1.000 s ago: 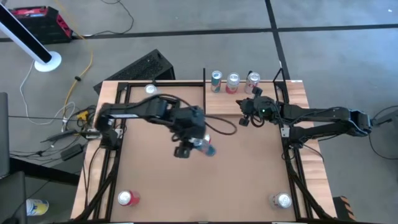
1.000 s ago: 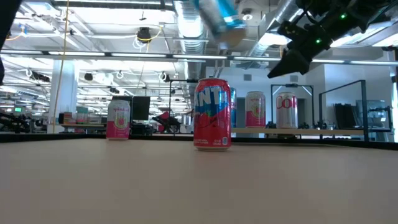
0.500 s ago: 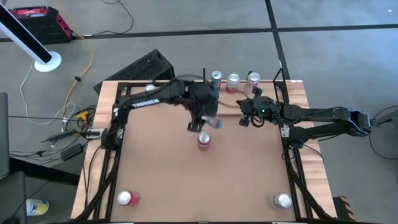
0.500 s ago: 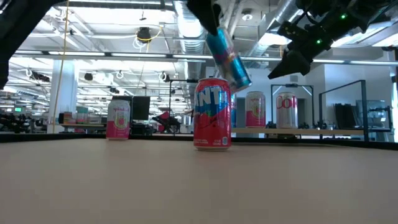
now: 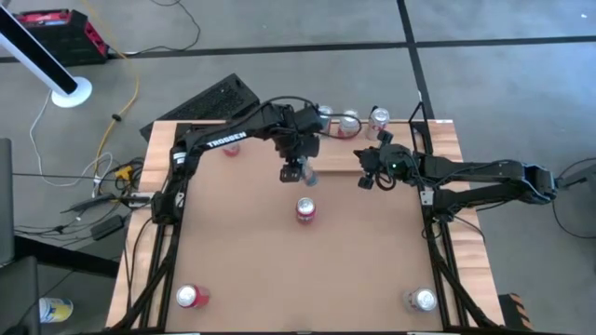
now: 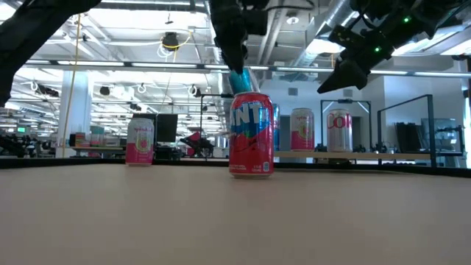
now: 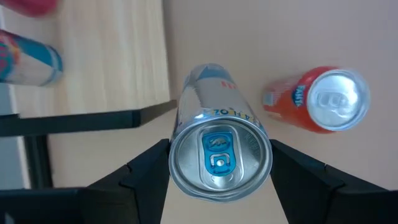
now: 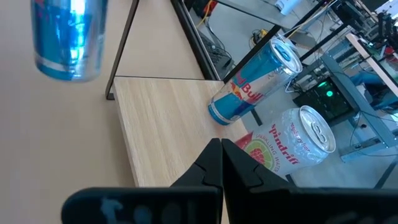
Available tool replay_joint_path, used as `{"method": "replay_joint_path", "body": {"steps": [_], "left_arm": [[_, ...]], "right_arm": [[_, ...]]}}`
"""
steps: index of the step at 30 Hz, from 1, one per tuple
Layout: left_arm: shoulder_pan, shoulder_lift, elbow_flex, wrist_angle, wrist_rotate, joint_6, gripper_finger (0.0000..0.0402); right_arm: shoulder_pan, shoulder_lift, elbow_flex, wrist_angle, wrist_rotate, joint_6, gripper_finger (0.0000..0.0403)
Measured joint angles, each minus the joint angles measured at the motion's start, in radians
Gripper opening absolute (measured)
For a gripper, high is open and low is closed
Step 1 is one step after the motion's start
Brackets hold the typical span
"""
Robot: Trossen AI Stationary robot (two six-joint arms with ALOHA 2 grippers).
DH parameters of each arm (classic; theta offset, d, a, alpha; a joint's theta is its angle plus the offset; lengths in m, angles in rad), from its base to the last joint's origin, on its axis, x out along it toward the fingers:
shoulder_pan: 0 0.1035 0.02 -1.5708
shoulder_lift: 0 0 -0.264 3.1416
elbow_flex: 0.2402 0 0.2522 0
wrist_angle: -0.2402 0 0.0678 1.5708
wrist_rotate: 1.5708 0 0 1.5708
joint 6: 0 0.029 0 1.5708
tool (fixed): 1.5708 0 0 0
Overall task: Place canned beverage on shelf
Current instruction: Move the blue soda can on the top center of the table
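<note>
My left gripper (image 5: 295, 170) grips a slim blue and silver can (image 7: 217, 155), held in the air just off the near left corner of the pale wood shelf (image 5: 368, 154). In the low view the can (image 6: 239, 79) shows behind a red soda can (image 6: 252, 135) that stands on its base on the table. Three cans stand on the shelf's far edge (image 5: 349, 121). My right gripper (image 5: 367, 179) is shut and empty, above the shelf's near edge. My left gripper pinches the blue can between its two fingers (image 7: 146, 171), one on each side of its wall at the top end (image 7: 186, 134). The fingers come from above, pointing down along the can. The can hangs below them, about upright, clear of the table.
A red can (image 5: 192, 296) stands at the near left corner of the table and another can (image 5: 421, 300) at the near right. A pink can (image 6: 140, 141) stands at the far left. Black frame posts (image 5: 305, 126) edge the shelf. A bare tabletop (image 5: 242, 251) lies in front.
My left gripper has carried the blue can toward the table's far edge, from in front of the red can to the shelf's near left corner. The can was tilted half a second ago and now hangs about upright. My right gripper has kept still.
</note>
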Motion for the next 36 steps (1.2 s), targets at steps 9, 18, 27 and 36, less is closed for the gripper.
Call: {"method": "replay_joint_path", "body": {"steps": [9, 18, 27, 36], "left_arm": [[-0.001, 0.0, -0.101, -0.019, -0.006, 0.013, 0.0228], [-0.001, 0.0, -0.101, -0.027, -0.033, 0.011, 0.0229], [-0.001, -0.001, -0.101, -0.123, -0.033, -0.036, 0.0229], [-0.002, -0.003, -0.187, -0.122, -0.028, -0.039, 0.0229]], "right_arm": [[-0.013, 0.0, 0.0, 0.0, -0.001, 0.0, 0.0021], [-0.013, 0.0, 0.0, 0.0, -0.004, 0.0, 0.0021], [-0.013, 0.0, 0.0, 0.0, -0.007, 0.0, 0.0021], [-0.013, 0.0, 0.0, 0.0, -0.027, 0.0, 0.0021]]}}
